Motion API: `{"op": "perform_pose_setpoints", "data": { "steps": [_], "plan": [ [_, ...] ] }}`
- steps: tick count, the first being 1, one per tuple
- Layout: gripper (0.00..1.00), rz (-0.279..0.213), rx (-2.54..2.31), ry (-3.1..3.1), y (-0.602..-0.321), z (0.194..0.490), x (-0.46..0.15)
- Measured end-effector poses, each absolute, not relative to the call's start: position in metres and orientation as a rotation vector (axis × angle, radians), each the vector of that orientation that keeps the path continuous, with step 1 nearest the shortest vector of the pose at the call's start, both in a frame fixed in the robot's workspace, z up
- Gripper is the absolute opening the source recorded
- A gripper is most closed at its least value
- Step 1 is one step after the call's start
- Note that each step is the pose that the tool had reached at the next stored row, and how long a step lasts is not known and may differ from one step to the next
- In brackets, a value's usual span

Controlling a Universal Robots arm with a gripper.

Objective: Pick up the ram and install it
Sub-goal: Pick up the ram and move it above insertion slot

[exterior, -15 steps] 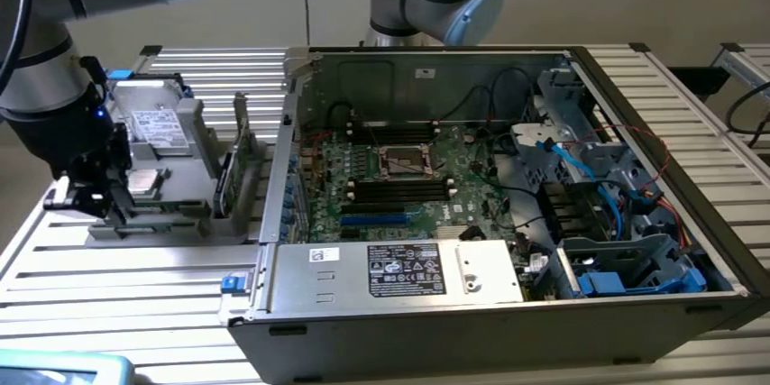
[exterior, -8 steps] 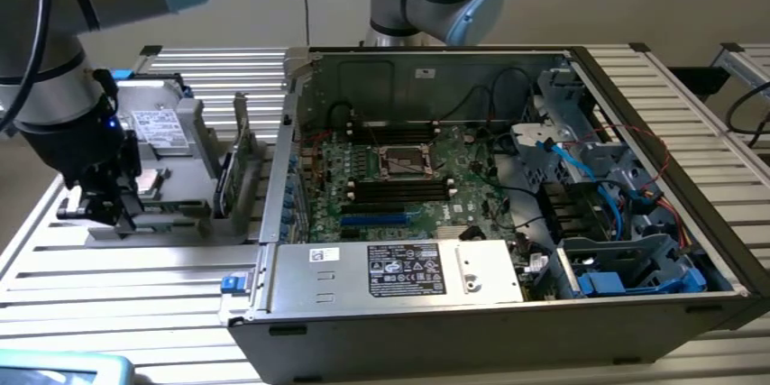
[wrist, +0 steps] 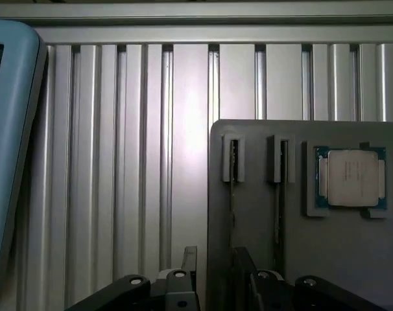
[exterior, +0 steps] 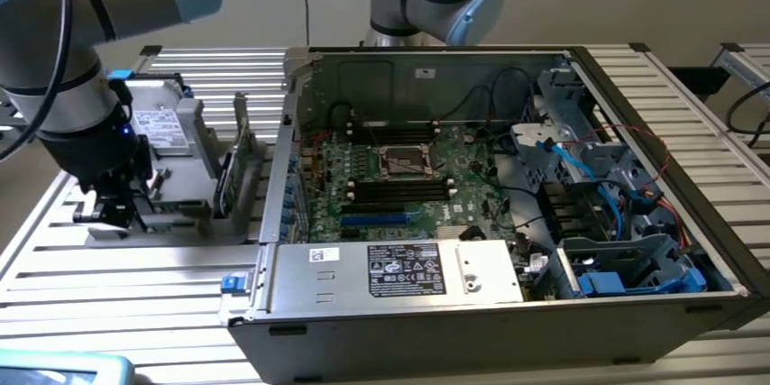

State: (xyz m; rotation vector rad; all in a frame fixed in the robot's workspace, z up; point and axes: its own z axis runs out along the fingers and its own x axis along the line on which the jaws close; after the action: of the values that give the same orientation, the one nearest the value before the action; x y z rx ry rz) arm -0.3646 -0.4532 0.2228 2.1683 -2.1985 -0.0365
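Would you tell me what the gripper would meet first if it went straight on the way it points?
Probably the ram standing edge-on in the grey holder, near its edge: the open gripper points down about over it. Depth is unclear, so it may meet the holder first.

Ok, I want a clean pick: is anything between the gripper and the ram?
Nothing visible is. The open gripper hangs over the grey holder, roughly in line with the ram, which stands on edge in its slot. A second stick stands in the next slot, apart from it.
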Motion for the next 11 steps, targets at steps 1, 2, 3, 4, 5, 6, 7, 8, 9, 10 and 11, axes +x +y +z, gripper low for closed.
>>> {"op": "perform_pose_setpoints", "data": {
  "steps": [1, 2, 3, 4, 5, 6, 7, 8, 9, 10, 11],
  "plan": [
    [0.36, -0.036, 2.168, -2.199, -0.451, 0.221, -0.365],
    [0.36, -0.036, 2.168, -2.199, -0.449, 0.219, -0.365],
    [0.36, -0.036, 2.168, -2.199, -0.447, 0.217, -0.365],
    [0.36, -0.036, 2.168, -2.200, -0.445, 0.215, -0.365],
    [0.36, -0.036, 2.168, -2.200, -0.444, 0.214, -0.367],
    [0.36, -0.036, 2.167, -2.199, -0.443, 0.212, -0.369],
    [0.36, -0.036, 2.167, -2.199, -0.443, 0.210, -0.371],
    [0.36, -0.036, 2.167, -2.199, -0.442, 0.208, -0.373],
    [0.36, -0.036, 2.167, -2.200, -0.442, 0.206, -0.373],
    [0.36, -0.036, 2.168, -2.200, -0.442, 0.204, -0.374],
    [0.36, -0.036, 2.168, -2.199, -0.442, 0.203, -0.374]
  ]
}}
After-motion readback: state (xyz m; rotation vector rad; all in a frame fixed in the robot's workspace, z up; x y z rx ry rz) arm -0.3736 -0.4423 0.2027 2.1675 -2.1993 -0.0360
